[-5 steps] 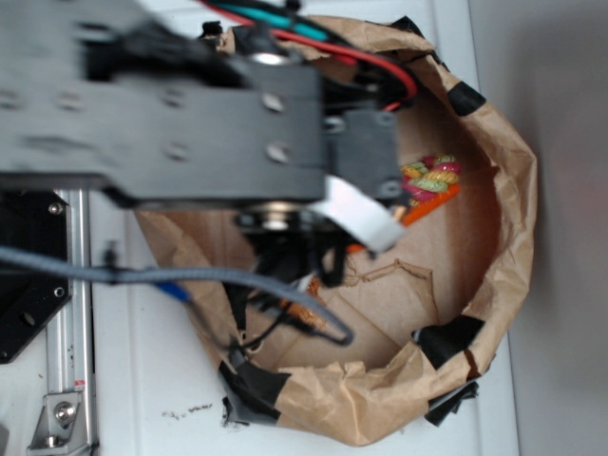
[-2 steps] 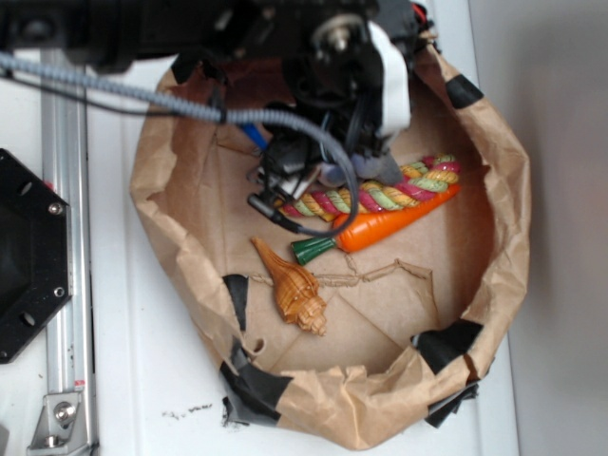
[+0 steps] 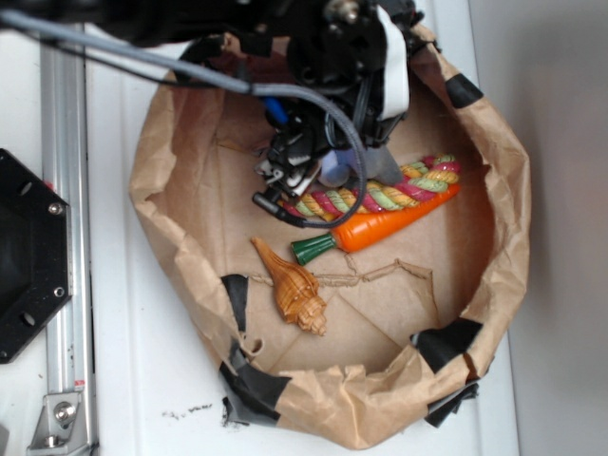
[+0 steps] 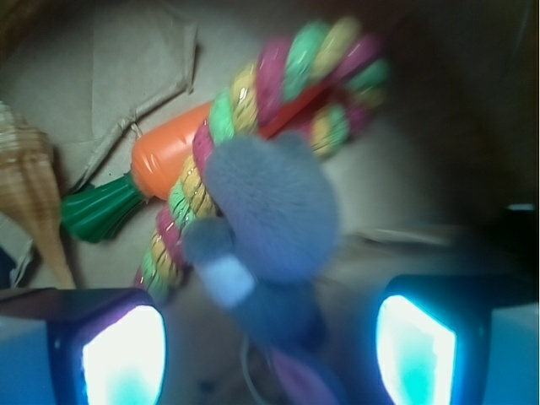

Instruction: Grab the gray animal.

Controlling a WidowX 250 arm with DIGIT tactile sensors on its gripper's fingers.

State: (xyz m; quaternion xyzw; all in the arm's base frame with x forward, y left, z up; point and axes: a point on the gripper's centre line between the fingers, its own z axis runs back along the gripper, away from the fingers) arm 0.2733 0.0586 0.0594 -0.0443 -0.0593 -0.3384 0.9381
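Landmark: crumpled brown paper bag rolled down into a shallow basket (image 3: pixel 513 190), patched with black tape, sitting on a white tabletop (image 3: pixel 114 380). All positions below refer to this basket

Black robot arm with grey and black cables (image 3: pixel 313 57) enters over the basket's far rim and hangs over its inner upper-middle area, hiding much of the floor there

Multicoloured twisted rope toy, pink, yellow and green (image 3: pixel 380 198), lies across the basket's middle, running toward the right wall. Wrist view shows the same rope (image 4: pixel 253 110) blurred

Orange plastic carrot with green top (image 3: pixel 380 228) lies just on the near side of the rope, roughly parallel to it and touching or nearly touching; green end points to the basket centre. Also in wrist view (image 4: pixel 152 160)

Brown ridged seashell (image 3: pixel 290 285) rests on the basket floor near the left-front, apart from the carrot

Small gray plush rabbit (image 4: pixel 266 219) sits on top of the rope, directly below the camera, between the two fingers; from outside only a gray patch (image 3: pixel 380 169) shows beneath the arm, at the rope's middle

Gripper (image 4: pixel 270 346): glowing pads (image 4: pixel 122 354) spread apart on either side of the plush, not pressing it
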